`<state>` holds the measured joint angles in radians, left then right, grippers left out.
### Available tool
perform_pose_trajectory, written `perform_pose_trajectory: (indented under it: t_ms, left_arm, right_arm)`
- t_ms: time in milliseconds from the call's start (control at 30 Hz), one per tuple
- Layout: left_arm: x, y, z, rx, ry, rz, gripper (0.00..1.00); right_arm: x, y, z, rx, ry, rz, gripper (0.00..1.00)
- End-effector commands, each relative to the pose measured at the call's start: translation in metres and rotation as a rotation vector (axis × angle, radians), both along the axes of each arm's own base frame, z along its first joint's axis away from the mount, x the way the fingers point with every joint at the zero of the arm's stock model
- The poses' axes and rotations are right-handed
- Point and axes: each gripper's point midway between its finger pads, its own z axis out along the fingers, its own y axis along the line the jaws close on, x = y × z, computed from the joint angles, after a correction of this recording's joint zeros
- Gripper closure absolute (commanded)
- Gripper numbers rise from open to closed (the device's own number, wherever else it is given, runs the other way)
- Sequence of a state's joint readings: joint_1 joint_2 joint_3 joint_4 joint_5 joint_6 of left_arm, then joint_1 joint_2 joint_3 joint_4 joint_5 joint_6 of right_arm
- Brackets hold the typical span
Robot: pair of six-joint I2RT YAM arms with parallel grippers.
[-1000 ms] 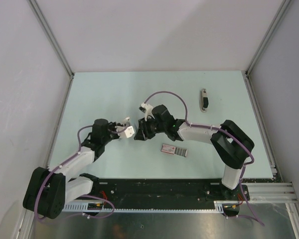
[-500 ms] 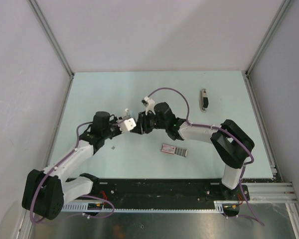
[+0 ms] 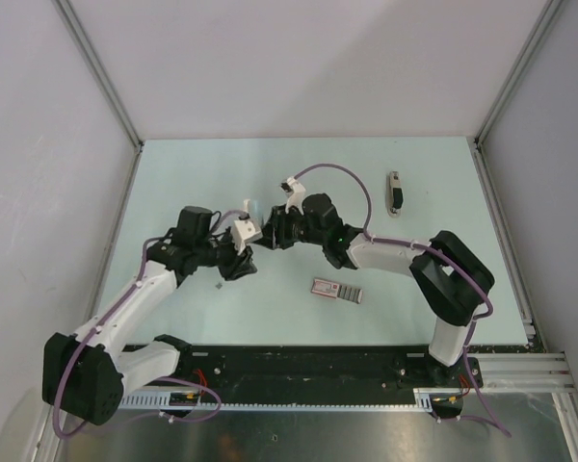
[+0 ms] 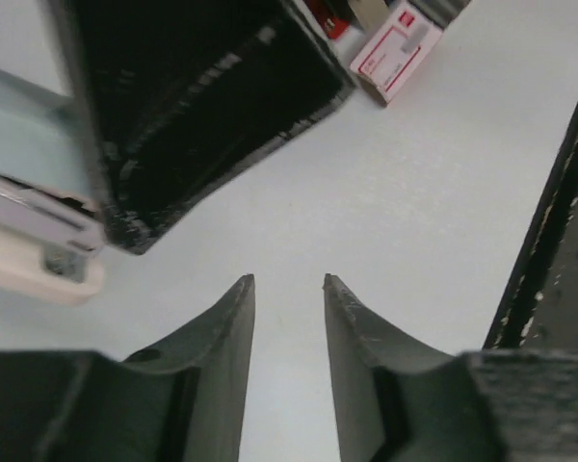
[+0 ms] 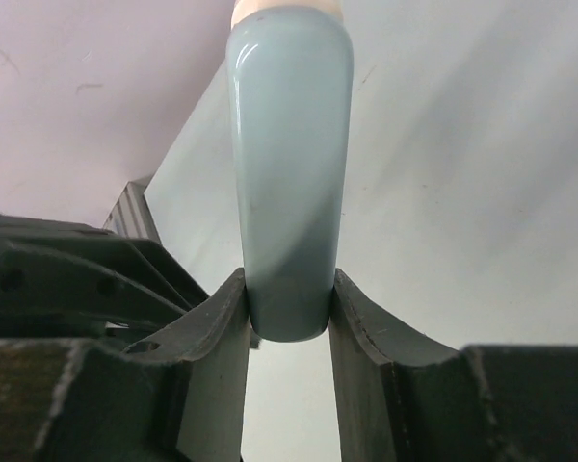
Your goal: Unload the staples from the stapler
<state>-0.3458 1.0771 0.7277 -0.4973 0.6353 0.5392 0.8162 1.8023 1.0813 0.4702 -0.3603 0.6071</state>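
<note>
The right arm (image 3: 405, 255) folds at a raised elbow near the bench's right side and stretches leftward to mid-bench, a purple cable looping over its wrist; the right tool (image 5: 287, 279) is clamped on the blunt, rounded end of a smooth, glossy, pale blue-grey plastic stapler (image 5: 289, 173). Its dark, curved, matte fingers (image 5: 222, 318) press both flanks of the thumb-shaped shell, which runs away from the wrist camera to a cream tip. The stapler is held clear of the pale mint-green bench (image 3: 193, 173).

The left arm (image 3: 140, 294) climbs from its near-left base, bends, and turns its wrist rightward, so the left tool (image 4: 289, 284) sits just beside the right tool; its two scuffed black fingers stand apart with a narrow gap, nothing between them, bare bench below. At the left edge of the left wrist view the stapler shows in layers: pale blue top, silver-grey metal channel, cream base.

A flat pink-and-grey rectangular packet (image 3: 338, 290) lies near the tools; a small slim black object on a pale beige-grey base (image 3: 395, 192) lies well apart at far right; a tiny grey speck (image 3: 219, 285) lies by the left tool, too small to identify.
</note>
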Motion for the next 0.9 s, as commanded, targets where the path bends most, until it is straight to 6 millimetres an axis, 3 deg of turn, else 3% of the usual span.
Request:
perform_pose_trajectory:
  t_ms: [0, 67, 167, 300, 533, 700, 867]
  left_arm:
    - [0.025, 0.004, 0.059, -0.114, -0.034, 0.1, 0.55]
    - [0.056, 0.031, 0.088, -0.131, -0.089, 0.237, 0.44]
    - [0.092, 0.08, 0.121, -0.162, -0.134, 0.426, 0.16]
    - [0.115, 0.118, 0.13, -0.188, -0.117, 0.556, 0.06]
    - [0.111, 0.121, 0.121, -0.216, -0.061, 0.586, 0.01]
    - [0.107, 0.122, 0.13, -0.23, -0.077, 0.598, 0.0]
    - [0.113, 0.141, 0.13, -0.214, -0.074, 0.705, 0.01]
  right_arm:
    - [0.011, -0.006, 0.044, -0.002, -0.113, -0.044, 1.0]
    - [0.013, -0.012, 0.033, -0.087, -0.11, -0.053, 1.0]
    - [0.01, -0.02, 0.013, -0.214, -0.096, -0.052, 1.0]
    - [0.001, -0.027, -0.019, -0.405, -0.072, -0.045, 1.0]
    - [-0.016, -0.013, -0.071, -0.732, -0.021, 0.047, 1.0]
    - [-0.021, 0.012, -0.085, -0.841, -0.05, 0.093, 1.0]
    - [-0.025, 0.03, -0.097, -0.884, -0.066, 0.12, 1.0]
